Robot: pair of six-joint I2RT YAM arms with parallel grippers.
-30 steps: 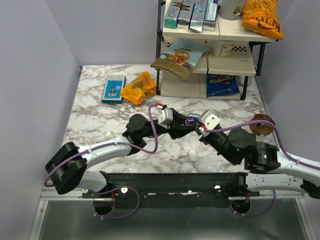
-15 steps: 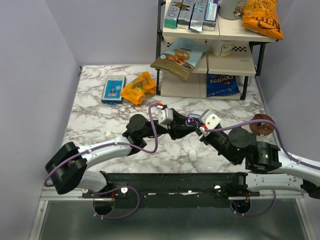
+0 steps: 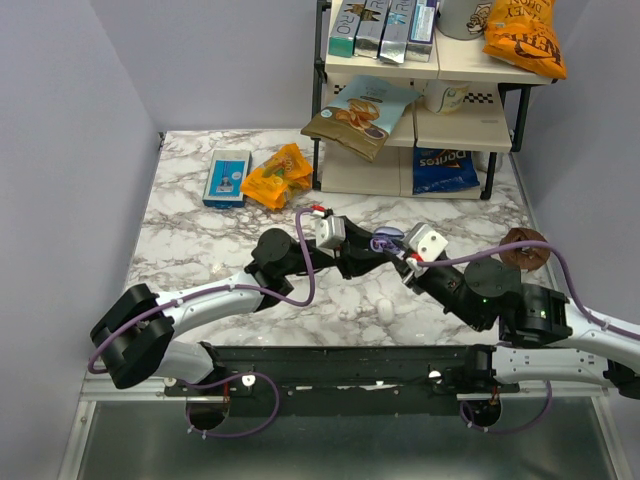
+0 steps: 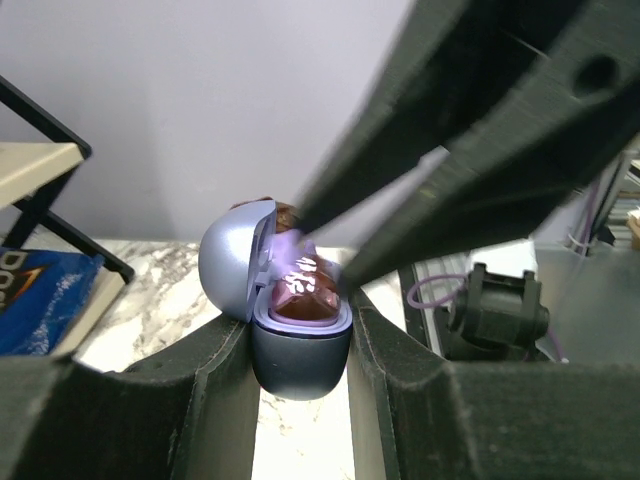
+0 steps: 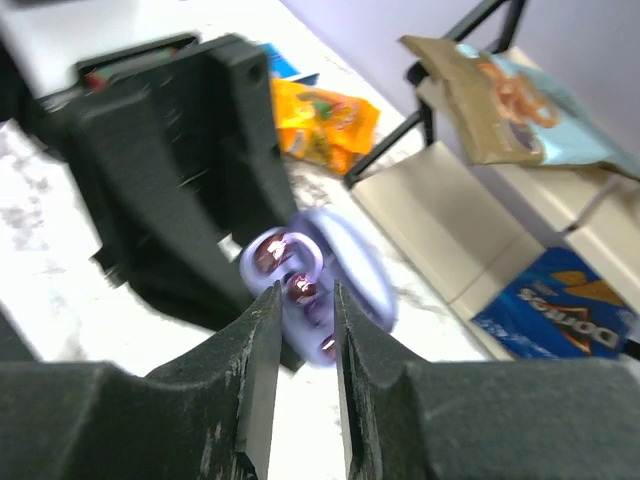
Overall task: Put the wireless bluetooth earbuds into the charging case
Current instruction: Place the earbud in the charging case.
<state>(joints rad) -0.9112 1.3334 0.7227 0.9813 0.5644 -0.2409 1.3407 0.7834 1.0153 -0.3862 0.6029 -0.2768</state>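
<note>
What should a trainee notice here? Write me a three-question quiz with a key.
1. True or false: the case has its lid shut.
2. Fill in: the right gripper has let go of an ___ at the case's opening.
3. The case sits between the fingers of: A) left gripper B) right gripper C) neither.
Key: 1 false; 2 earbud; 3 A.
</note>
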